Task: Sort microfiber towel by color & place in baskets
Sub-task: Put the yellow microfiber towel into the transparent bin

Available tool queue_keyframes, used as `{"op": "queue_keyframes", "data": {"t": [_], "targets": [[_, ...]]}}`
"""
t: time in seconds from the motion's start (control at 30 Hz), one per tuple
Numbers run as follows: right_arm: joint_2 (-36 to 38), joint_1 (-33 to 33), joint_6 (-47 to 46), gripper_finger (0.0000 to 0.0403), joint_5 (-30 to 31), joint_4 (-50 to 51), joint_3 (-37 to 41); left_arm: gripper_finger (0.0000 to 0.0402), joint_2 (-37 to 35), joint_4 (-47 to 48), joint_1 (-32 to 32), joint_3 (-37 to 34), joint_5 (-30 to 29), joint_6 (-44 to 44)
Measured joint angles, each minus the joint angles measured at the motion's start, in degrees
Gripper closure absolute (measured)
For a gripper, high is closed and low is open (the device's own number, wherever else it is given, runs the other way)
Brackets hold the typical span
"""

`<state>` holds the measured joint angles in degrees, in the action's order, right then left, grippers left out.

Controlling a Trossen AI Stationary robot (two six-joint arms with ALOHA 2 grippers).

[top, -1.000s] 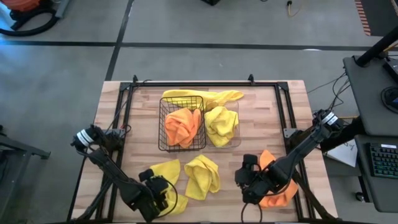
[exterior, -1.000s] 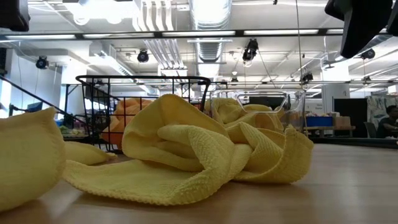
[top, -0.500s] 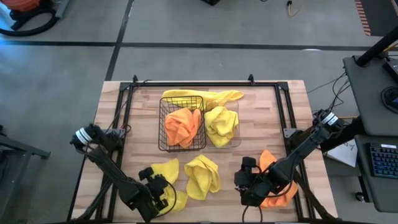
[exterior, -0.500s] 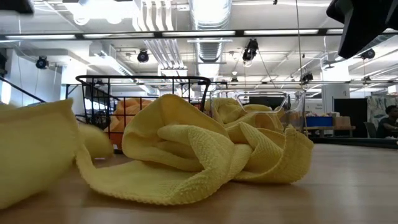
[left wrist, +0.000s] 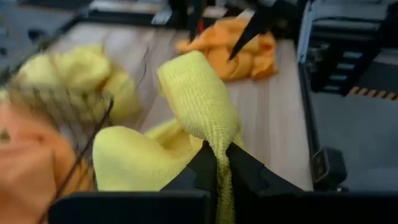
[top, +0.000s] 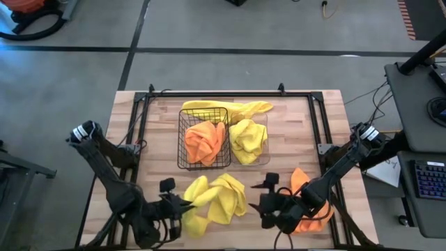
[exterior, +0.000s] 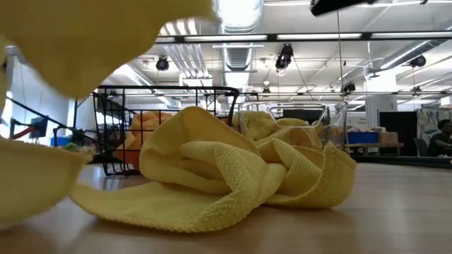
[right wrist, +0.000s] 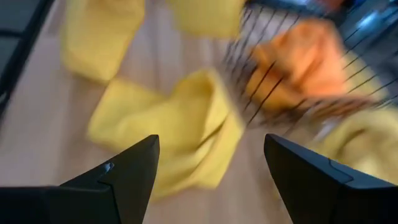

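Note:
My left gripper [top: 182, 206] is near the table's front left, shut on a yellow microfiber towel [top: 196, 202]. A second yellow towel [top: 227, 195] lies crumpled just right of it. My right gripper [top: 262, 196] hovers open to the right of that towel with nothing between its fingers [right wrist: 211, 180]. An orange towel [top: 310, 209] lies under the right arm. The black wire basket [top: 182, 139] holds orange towels. The clear basket [top: 265, 143] beside it holds a yellow one. My left gripper pinches a bunched fold of the yellow towel [left wrist: 217, 163] between its two fingers, coming from the table's left. Past the fingertips the cloth stands up in a rounded hump [left wrist: 198, 87]. Its upper part is raised [exterior: 92, 42] and its lower end [exterior: 32, 187] is still on the table.
Another yellow towel [top: 230, 108] lies behind the baskets near the table's far edge. Black rails [top: 139, 118] run along the table's left, right and far sides. Bare wood [top: 293, 132] shows right of the baskets.
My left gripper has shut on the near-left yellow towel and risen with it, drawing its upper part up and toward the middle towel while its lower end stays down. My right gripper has shifted slightly toward the table's left and stayed open.

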<state>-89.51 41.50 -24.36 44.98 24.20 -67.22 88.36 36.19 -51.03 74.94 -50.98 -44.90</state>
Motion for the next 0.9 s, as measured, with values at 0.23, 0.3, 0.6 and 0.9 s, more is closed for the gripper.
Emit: {"op": "queue_keyframes", "data": {"t": [0.23, 0.3, 0.6, 0.9], "targets": [[0.2, -2.5, 16.2, 0.0117, 6.5, -17.4, 0.0, 0.0401, 0.6, 0.4, 4.7, 8.3, 2.0, 10.2], [0.2, -3.2, 21.1, 0.0117, 5.6, -22.9, 0.0, 0.0401, 0.8, 0.5, 6.3, 9.4, 2.5, 12.9], [0.1, -8.4, 25.3, 0.0117, -2.0, -30.9, 0.0, 0.0402, 1.0, -10.1, 14.5, 5.9, 8.7, 22.9], [-1.0, -13.1, 24.3, 0.0169, -8.9, -31.3, 0.2, 0.0401, 1.0, -19.6, 19.3, 4.1, 15.8, 31.8]]}}
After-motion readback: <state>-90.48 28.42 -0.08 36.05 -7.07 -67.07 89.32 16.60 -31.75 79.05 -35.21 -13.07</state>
